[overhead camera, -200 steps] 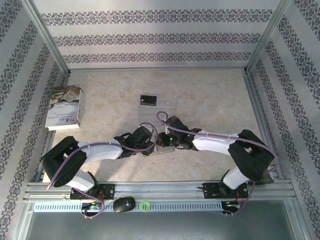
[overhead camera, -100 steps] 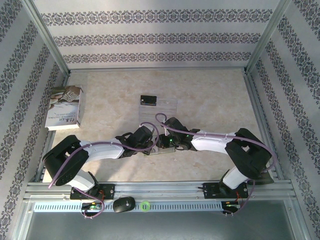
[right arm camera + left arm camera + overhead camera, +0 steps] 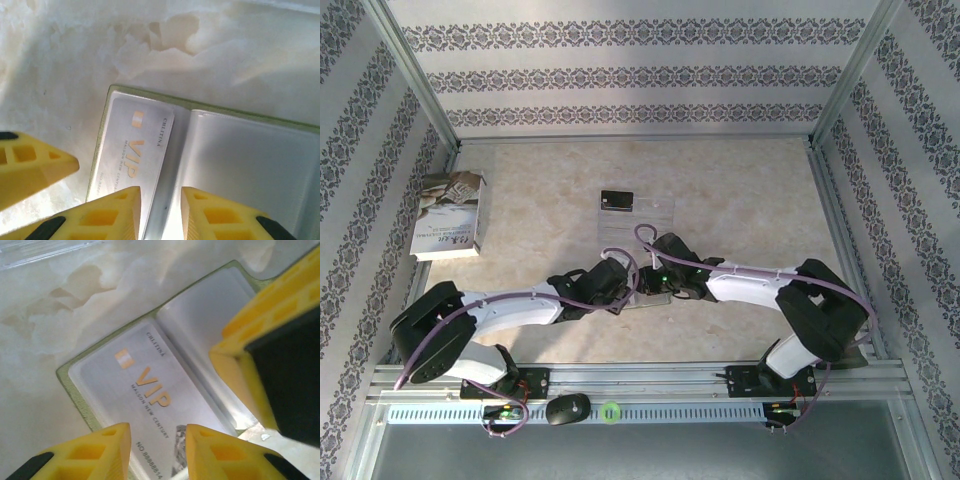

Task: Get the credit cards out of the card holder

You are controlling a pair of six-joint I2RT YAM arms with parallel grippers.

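Left arm (image 3: 510, 308): elbow lower and farther left than a second ago. The left gripper (image 3: 157, 442), jaws part-way apart, hovers over the silvery VIP card (image 3: 142, 385) in the open card holder (image 3: 210, 305) at mid-table; contact cannot be told. The right gripper (image 3: 160, 202), jaws likewise apart, straddles the holder's fold. The black card (image 3: 617, 201) lies farther back.

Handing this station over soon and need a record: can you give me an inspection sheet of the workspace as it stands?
Surface: marbled beige table.
Job's things: card holder open flat; silver VIP card in its pocket; black card out, at the clear sheet end.
Clutter: book, far left.
Claws: left claw and right claw both parted over the holder.
Cables: purple cables along both arms.
Surroundings: patterned walls.
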